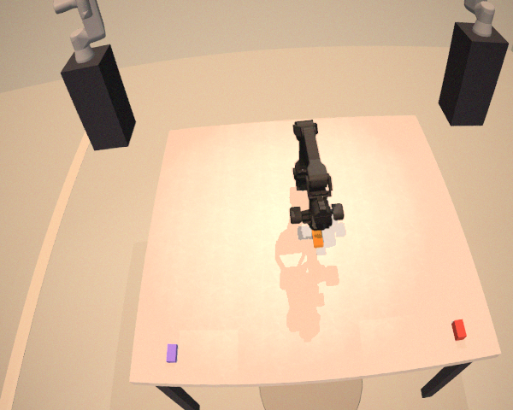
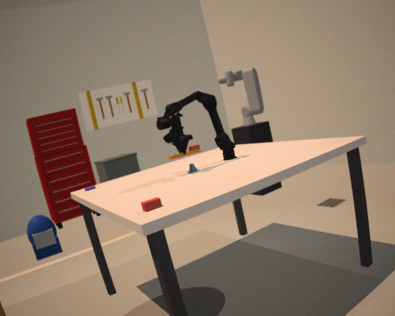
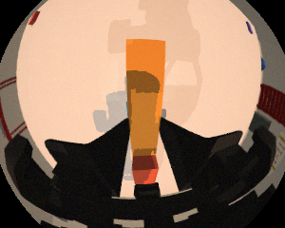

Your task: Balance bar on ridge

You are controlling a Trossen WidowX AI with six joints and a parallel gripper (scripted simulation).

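Nearest the arm's base, the small red weight [image 2: 193, 147] [image 3: 145, 176] sits on the inner end of the bar [image 1: 317, 240] [image 2: 174, 157] [image 3: 146, 54]; whether it is fixed there I cannot tell. The end effector [image 1: 319, 222] [image 2: 184, 153] [image 3: 144, 121] is closed down on the orange bar, its fingers parted only by the bar's width, gripping it near mid-length from both sides. The bar is up in the air, clear of the table [image 1: 212, 198] [image 2: 265, 163] [image 3: 62, 71], its plain end pointing away from the base.

It looks stiff and fairly light, with flat sides that should suit a pinch; I see no reason to think it fragile. The weight probably draws the balance point inward from mid-length, so the resting point should lie between middle and weight. Gripping near there would leave less swing on release, and too hard a squeeze gains little.

Below stands the blue ridge [image 2: 192, 168], mostly hidden by the bar from the wrist. The next move calls for fine alignment, then a slow, level descent; a narrow top could let the bar tip or slide.

Farther out are the loose red block [image 1: 459, 330] [image 2: 151, 205] [image 3: 34, 18] and purple block [image 1: 172, 353] [image 2: 89, 187] [image 3: 249, 27], well apart from the work.
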